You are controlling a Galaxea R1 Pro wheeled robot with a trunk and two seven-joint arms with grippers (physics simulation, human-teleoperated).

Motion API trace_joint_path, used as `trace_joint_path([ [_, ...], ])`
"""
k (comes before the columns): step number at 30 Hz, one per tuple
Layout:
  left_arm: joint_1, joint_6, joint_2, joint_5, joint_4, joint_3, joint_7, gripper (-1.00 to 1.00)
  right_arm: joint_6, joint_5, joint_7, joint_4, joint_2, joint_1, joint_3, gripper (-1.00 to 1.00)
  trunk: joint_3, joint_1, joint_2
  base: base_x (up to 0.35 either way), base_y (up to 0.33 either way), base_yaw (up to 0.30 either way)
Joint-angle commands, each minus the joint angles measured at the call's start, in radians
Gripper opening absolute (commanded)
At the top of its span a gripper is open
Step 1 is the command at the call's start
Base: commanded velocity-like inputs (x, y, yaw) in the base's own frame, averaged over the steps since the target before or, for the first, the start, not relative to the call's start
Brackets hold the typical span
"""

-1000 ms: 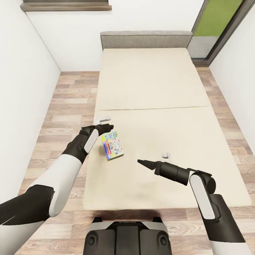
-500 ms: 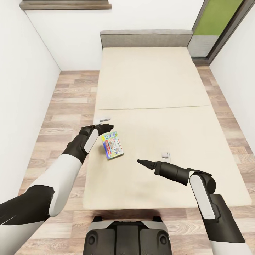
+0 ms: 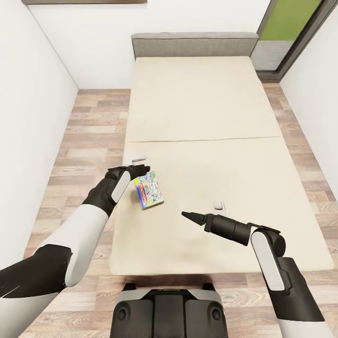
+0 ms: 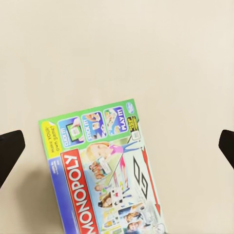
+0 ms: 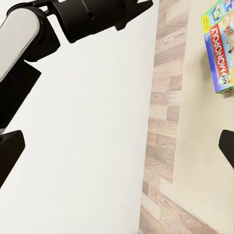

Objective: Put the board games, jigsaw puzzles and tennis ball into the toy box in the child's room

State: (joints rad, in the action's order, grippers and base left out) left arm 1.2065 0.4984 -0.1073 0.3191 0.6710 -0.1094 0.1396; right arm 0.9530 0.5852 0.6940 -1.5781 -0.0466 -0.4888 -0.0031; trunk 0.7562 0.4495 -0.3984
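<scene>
White walls and wood-plank floor (image 3: 89, 141) frame the bed (image 3: 206, 117), which runs up the centre of the head view from the robot's base to the grey headboard (image 3: 195, 45) at the top. Nearest, at lower right, the right gripper (image 3: 187, 215) hangs over the mattress with its dark tips drawn to a point in the head view; its own camera shows the fingertips (image 5: 9, 151) wide apart at either edge, with nothing between them. At centre left the left gripper (image 3: 141, 167) hovers just beside the board game (image 3: 149, 190), and its wrist camera shows the fingers (image 4: 9, 151) spread wide at the frame's edges, gripping nothing. The game box lies flat on the near mattress section by the bed's left edge; its green-bordered lid reads "MONOPOLY" (image 4: 80, 192) in white on red, with "MY" before it in the right wrist view (image 5: 219, 53). Small panels read "CLICK IT", "STICK IT" and "PLAY IT". Farther off, a green-panelled doorway (image 3: 288, 19) fills the upper right corner.
</scene>
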Motion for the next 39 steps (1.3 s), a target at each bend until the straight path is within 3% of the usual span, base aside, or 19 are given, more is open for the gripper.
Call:
trace_joint_path([
  [1, 0.001, 0.003, 0.001, 0.011, 0.001, -0.004, 0.009, 1.00, 0.004, -0.001, 0.003, 0.000, -0.001, -0.001, -0.001, 1.00, 0.003, 0.000, -0.002, 0.000, 0.000, 0.000],
  [9, 0.001, -0.001, 0.001, 0.010, 0.000, -0.004, 0.009, 1.00, 0.004, -0.001, 0.003, 0.000, 0.000, -0.001, 0.002, 1.00, 0.016, 0.000, -0.002, 0.000, 0.000, 0.000],
  [17, 0.006, -0.005, -0.002, 0.005, 0.006, -0.003, 0.013, 1.00, 0.003, -0.001, 0.002, 0.000, 0.001, -0.001, 0.035, 1.00, 0.029, 0.000, -0.002, 0.000, 0.000, 0.000],
  [28, 0.024, -0.040, -0.004, 0.004, 0.012, -0.004, 0.105, 1.00, 0.003, -0.002, 0.004, 0.000, -0.001, -0.001, 0.044, 1.00, 0.047, 0.000, -0.002, 0.000, 0.000, 0.000],
  [39, 0.044, -0.040, -0.023, -0.015, 0.035, -0.006, 0.135, 1.00, -0.012, -0.002, 0.005, 0.000, -0.001, -0.001, 0.043, 1.00, 0.065, 0.000, -0.002, 0.000, 0.000, 0.000],
])
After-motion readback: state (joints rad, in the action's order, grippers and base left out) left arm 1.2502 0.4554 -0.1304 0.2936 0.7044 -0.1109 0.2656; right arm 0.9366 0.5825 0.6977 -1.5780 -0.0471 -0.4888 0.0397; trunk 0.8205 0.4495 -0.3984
